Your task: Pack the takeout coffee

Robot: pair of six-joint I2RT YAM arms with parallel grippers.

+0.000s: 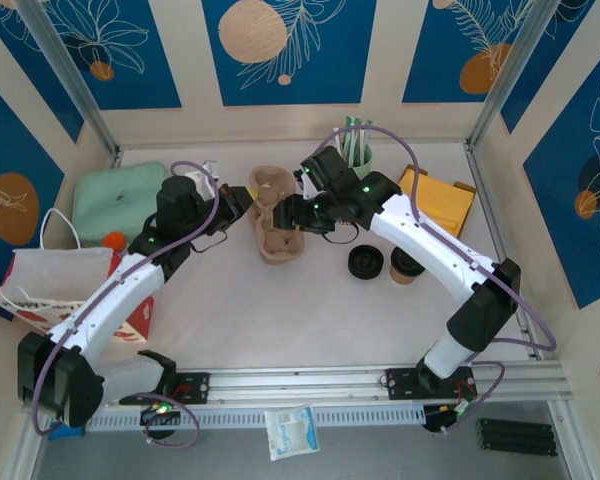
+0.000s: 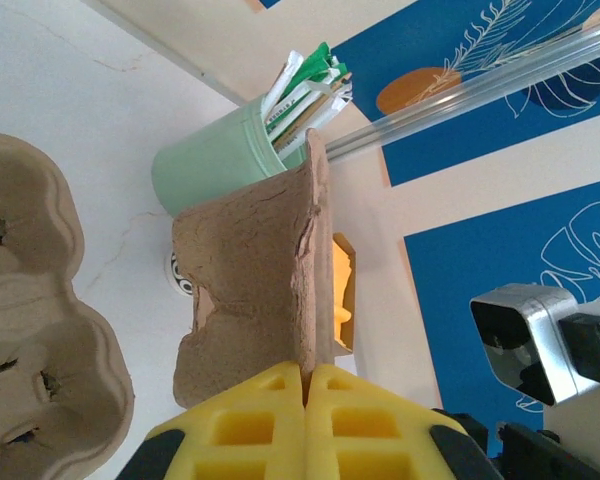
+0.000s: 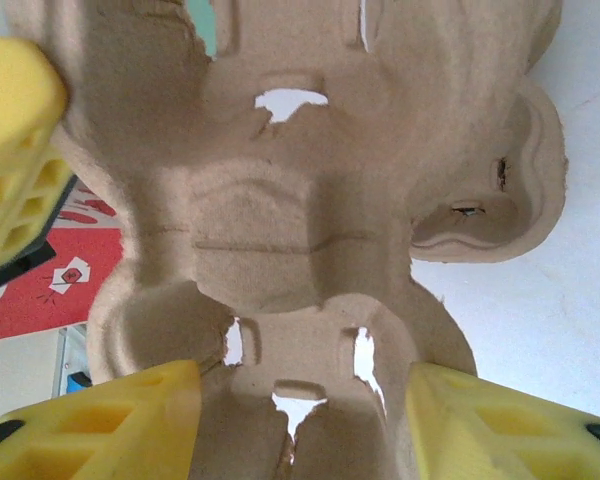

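Note:
The takeout coffee stands on the table at the right, by my right forearm, with neither gripper on it. A brown pulp cup carrier lies mid-table between the two grippers. My left gripper is shut on the thin upright edge of a pulp carrier piece, held off the table. A second carrier lies below it. My right gripper has its yellow fingers apart in front of a carrier, not gripping it.
A flat black lid lies just left of the coffee. A pale green cup of sticks stands at the back. An orange-yellow box is at back right. A mint pad and a white paper bag sit at the left.

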